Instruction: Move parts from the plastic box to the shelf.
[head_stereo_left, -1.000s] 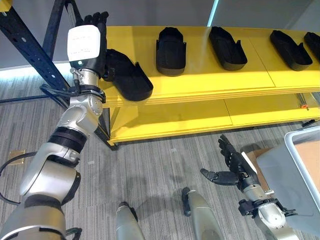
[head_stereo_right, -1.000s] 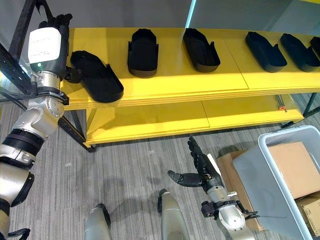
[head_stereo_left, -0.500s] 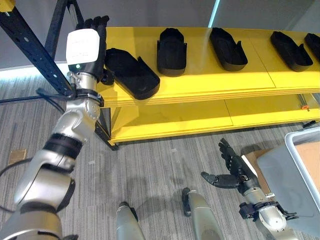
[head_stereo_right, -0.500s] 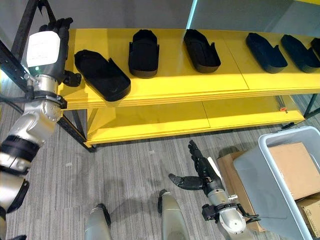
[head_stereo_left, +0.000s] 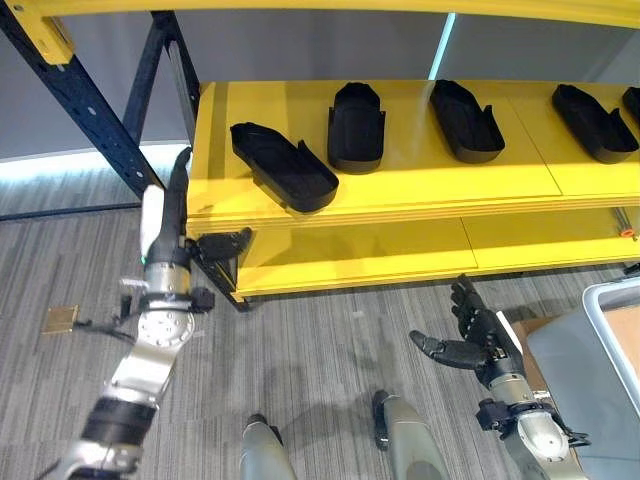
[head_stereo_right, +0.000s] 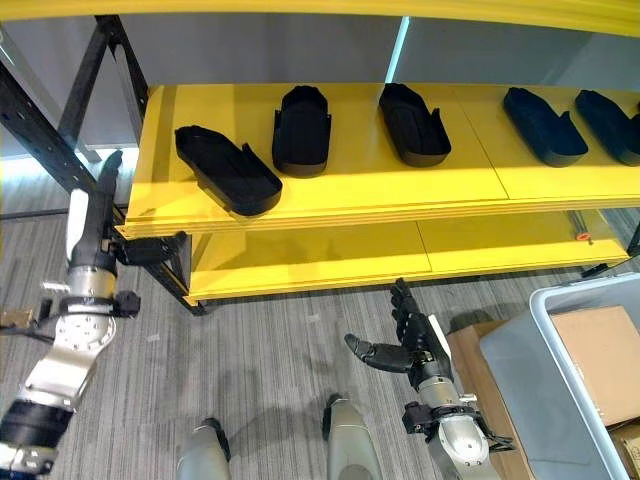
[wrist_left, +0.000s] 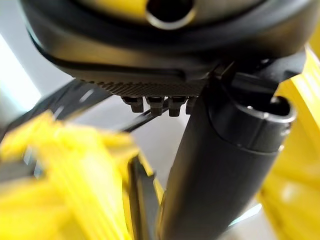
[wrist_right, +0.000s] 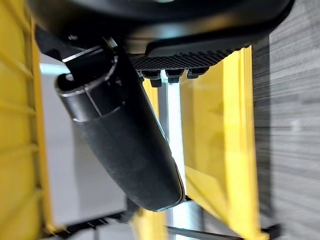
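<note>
The leftmost black part lies on the yellow shelf near its left end, with nothing touching it. My left hand hangs below and left of it, by the shelf's front corner, fingers straight up and thumb out, holding nothing; its thumb shows bare in the left wrist view. My right hand is open and empty low over the floor, left of the grey plastic box. Its thumb is bare too.
More black parts sit in a row along the shelf. A lower yellow shelf runs beneath. A dark slanted rack post stands left. Cardboard lies in the box, more on the floor.
My left hand has drawn away from the leftmost part and moved from the shelf to below its front edge. The part stays on the shelf. The camera has shifted.
</note>
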